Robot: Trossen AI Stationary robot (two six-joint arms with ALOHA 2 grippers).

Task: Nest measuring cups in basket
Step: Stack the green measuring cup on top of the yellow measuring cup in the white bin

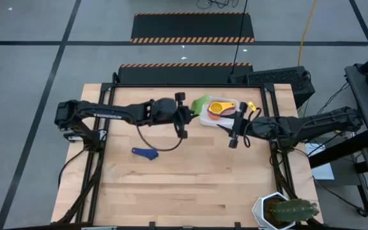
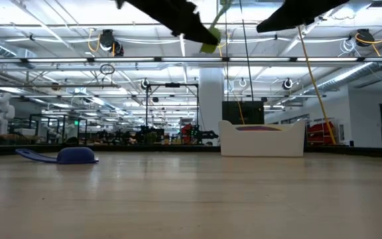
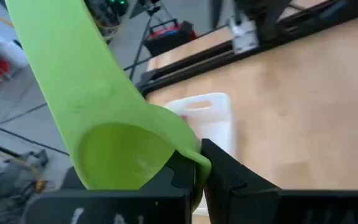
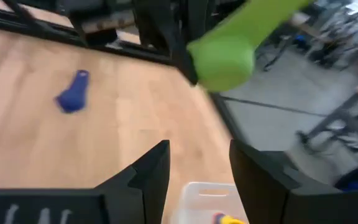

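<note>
My left gripper (image 1: 189,114) hangs above the table just left of the white basket (image 1: 221,119), shut on a green measuring cup (image 1: 200,103). That cup also shows in the low view (image 2: 212,36) and in the left wrist view (image 3: 104,124). Orange and yellow cups (image 1: 218,109) lie in the basket. A blue cup (image 1: 145,153) rests mouth down on the table, left of centre. My right gripper (image 4: 197,180) is open with nothing between its fingers, raised over the basket's (image 4: 207,199) right side. My left gripper pinches the wall of the green cup's bowl at its rim (image 3: 194,163), one finger (image 3: 173,177) inside the bowl and one (image 3: 225,174) outside. The handle (image 3: 61,56) sticks out away from the fingers. The cup is lifted clear of the table, above and beside the basket.
A white pot with a cactus (image 1: 285,211) stands at the table's near right corner. Bare wood lies across the near half of the table (image 1: 190,191). A black frame runs along the table's far edge (image 1: 184,80).
</note>
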